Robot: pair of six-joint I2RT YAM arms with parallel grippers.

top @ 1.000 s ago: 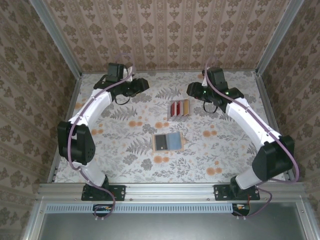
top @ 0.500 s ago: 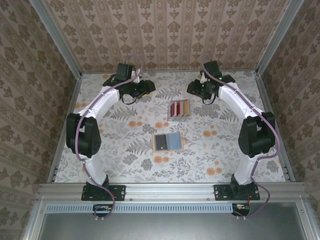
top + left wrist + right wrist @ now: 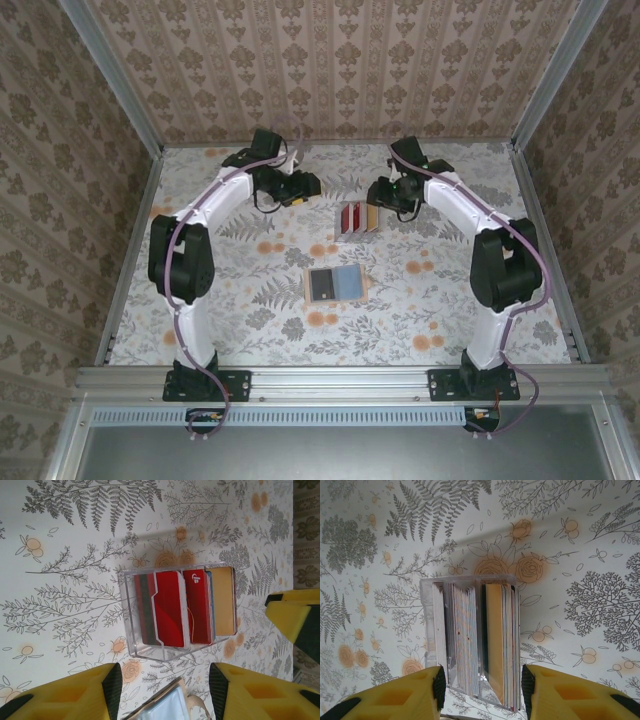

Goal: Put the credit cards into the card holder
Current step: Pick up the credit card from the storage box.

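A floral-patterned table (image 3: 250,320) carries two white arms that reach from the near edge toward the far edge. The left arm (image 3: 215,200) and the right arm (image 3: 470,205) bend inward to face each other. The left gripper (image 3: 305,187) (image 3: 165,680) hangs above the tabletop with its yellow jaws spread and nothing between them. Opposite it, the right gripper (image 3: 380,192) (image 3: 480,685) also has its jaws spread and empty. The card holder (image 3: 336,285) lies open and flat at the middle of the table, grey-blue pockets up, well apart from both grippers. Toward the far edge from it sits a clear plastic rack (image 3: 357,217) (image 3: 127,630), between the two grippers. In the rack stand the credit cards (image 3: 170,607) (image 3: 495,630) on edge: dark red, red and tan-gold.
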